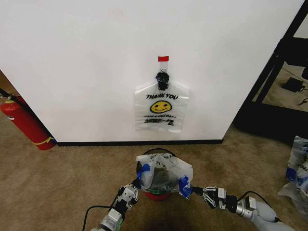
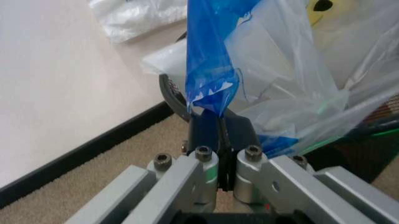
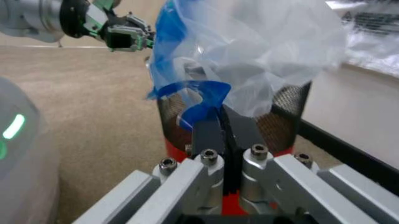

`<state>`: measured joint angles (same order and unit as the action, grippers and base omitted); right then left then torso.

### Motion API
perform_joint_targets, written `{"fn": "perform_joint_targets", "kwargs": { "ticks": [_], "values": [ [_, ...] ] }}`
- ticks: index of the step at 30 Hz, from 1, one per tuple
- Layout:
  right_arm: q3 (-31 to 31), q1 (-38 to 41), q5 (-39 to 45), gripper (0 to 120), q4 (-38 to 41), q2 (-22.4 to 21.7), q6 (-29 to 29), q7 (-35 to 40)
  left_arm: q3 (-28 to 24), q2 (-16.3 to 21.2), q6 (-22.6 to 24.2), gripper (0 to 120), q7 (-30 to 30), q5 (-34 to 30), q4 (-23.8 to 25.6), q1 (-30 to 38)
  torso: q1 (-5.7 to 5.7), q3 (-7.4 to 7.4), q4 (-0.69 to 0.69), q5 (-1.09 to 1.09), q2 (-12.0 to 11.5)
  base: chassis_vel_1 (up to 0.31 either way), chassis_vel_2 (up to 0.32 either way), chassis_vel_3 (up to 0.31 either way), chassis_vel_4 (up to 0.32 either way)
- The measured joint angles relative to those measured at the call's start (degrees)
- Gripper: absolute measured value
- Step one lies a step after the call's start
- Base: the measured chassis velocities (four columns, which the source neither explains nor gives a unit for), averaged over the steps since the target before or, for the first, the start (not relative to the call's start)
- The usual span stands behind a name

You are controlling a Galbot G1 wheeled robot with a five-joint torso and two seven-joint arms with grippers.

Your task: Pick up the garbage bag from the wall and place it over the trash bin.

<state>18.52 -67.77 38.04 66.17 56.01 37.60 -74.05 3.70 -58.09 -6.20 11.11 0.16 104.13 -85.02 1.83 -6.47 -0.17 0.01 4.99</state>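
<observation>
While draped over the trash bin (image 1: 157,191), garbage bag (image 1: 166,174) stretched between both sets of jaws, mouth spread wide above the mesh rim. Blue handle patches at either side of the bag, each pinched.

Left gripper (image 1: 136,185): low, at the bag's left edge, just beside the bin. Jaws closed flat on the blue handle strip; from the left wrist view (image 2: 219,122) blue film rising straight out from between the jaws, whitish plastic billowing beyond and to one side, black mesh rim just past the fingertips.

Right gripper (image 1: 192,190): low, at the bag's right edge, arm reaching in from the right. Jaws closed on the other blue handle; from the right wrist view (image 3: 221,122) blue film curling out directly ahead of the jaws, bin's black mesh wall and red base right behind it, bag bunched over the top. Left gripper visible across the bin, beyond the far handle.

Second printed bag (image 1: 161,109) hanging flat on the white wall (image 1: 96,62) from a black clip (image 1: 162,79) under a red tape strip (image 1: 163,58), well beyond both jaws. Red fire extinguisher (image 1: 24,122) leaning at the wall, far left. Tan carpet (image 1: 62,183) underneath.
</observation>
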Motion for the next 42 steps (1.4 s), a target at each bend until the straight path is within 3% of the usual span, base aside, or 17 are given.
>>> {"fn": "perform_joint_targets", "kwargs": {
  "ticks": [5, 12, 24, 30, 37, 42],
  "values": [
    [-0.5, 0.1, -0.3, 0, -1.3, 0.9, 1.2, 3.3, -0.3, -0.4, 0.0, 0, 0.2, 0.1, -0.9, 0.9, 0.00, 0.00, 0.00, 0.00, 0.0, 0.000, 0.000, 0.000, 0.000],
    [-0.8, -1.5, 1.8, 0, -0.3, 0.8, 1.2, 3.3, -0.4, 0.4, 0.3, 0, 0.1, 0.0, 1.8, -0.8, 0.00, -0.01, -0.01, 0.00, 0.0, 0.000, 0.000, 0.000, 0.000],
    [-0.1, -9.3, 6.9, 0, 12.9, -3.1, -1.1, 3.5, 1.8, 3.0, 0.5, 0, 1.5, 0.6, 8.2, -3.3, 0.00, 0.00, 0.00, -0.01, 0.0, 0.000, 0.000, 0.000, 0.000],
    [0.4, -9.6, 6.5, 0, 11.4, -2.2, -0.7, 3.0, 3.1, 4.3, 0.6, 0, 3.8, 0.7, 6.7, -3.3, 0.00, 0.00, 0.00, 0.00, 0.0, 0.000, 0.000, 0.000, 0.000],
    [0.4, -7.9, 6.8, 0, 7.1, -1.4, 0.3, 2.9, 2.6, 4.4, -0.1, 0, 4.4, 2.3, 0.7, -3.1, 0.00, -0.01, 0.01, -0.01, 0.0, 0.000, 0.000, 0.000, 0.000],
    [0.1, -7.7, 7.1, 0, 6.9, -1.4, 0.2, 3.0, 2.3, 3.9, -0.5, 0, 4.5, 2.6, -0.9, -2.4, 0.00, 0.00, 0.00, -0.01, 0.0, 0.000, 0.000, 0.000, 0.000]
  ]
}}
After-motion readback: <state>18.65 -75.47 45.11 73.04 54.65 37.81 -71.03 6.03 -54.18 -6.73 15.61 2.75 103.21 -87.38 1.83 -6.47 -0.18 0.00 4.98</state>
